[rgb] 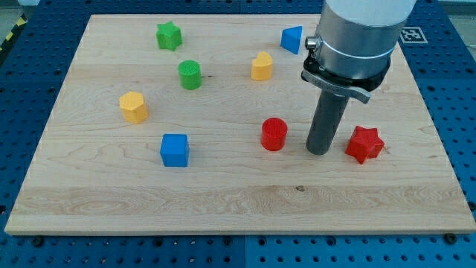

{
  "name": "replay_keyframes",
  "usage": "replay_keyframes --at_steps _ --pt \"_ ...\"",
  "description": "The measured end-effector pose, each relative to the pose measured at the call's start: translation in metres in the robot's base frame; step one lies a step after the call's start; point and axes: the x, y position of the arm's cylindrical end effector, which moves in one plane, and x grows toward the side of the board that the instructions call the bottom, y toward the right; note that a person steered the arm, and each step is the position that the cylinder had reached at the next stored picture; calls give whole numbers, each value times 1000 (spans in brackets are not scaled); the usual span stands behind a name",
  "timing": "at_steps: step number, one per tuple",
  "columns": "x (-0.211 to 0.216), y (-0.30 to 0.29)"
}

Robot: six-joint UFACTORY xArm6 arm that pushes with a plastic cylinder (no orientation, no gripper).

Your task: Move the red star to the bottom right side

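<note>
The red star (364,144) lies on the wooden board (238,201) at the view's right, a little below mid-height. My tip (320,151) rests on the board just left of the red star, with a small gap between them. A red cylinder (274,134) stands just left of my tip. The rod rises from the tip into the arm's grey body at the view's top right.
A blue cube (175,150) sits left of centre. A yellow block (134,106) is at the left. A green cylinder (190,74) and a green star (169,35) are at upper left. A yellow block (262,66) and a blue block (292,39) are near the top.
</note>
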Motion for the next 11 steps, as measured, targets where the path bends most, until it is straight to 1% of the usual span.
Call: replay_keyframes --at_steps 2,3,4,5,6,7,9,11 --pt "0 0" --pt "-14 -3" --pt "-20 12" --pt "-20 42" --pt "-14 67" --pt "6 67" --pt "17 96" --pt "29 96"
